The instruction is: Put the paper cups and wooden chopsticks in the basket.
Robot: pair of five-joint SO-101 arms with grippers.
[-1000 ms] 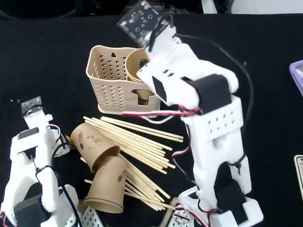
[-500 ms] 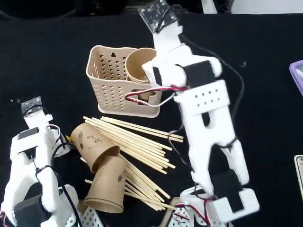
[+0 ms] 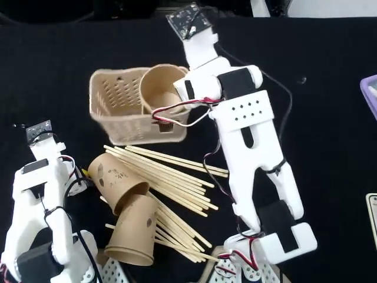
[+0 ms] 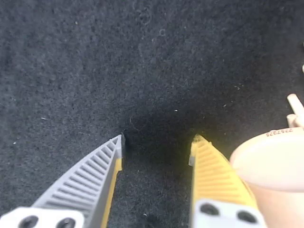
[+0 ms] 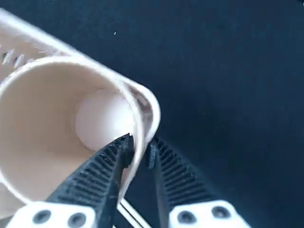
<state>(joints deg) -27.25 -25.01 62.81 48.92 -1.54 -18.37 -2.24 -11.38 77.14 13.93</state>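
The right gripper (image 5: 140, 142) is drawn narrow, pinching the wall of a paper cup (image 5: 61, 128) with one finger inside the rim and one outside; the cup stands mouth-up in the end of the basket (image 3: 118, 109) nearest that arm; in the high view two more cups (image 3: 118, 177) lie on their sides at about 7 o'clock from it, over chopsticks (image 3: 177, 177) whose long axis runs 10 to 4 o'clock; the left gripper (image 4: 156, 140), spread wide over the black table (image 4: 95, 57), is probably nearer those.
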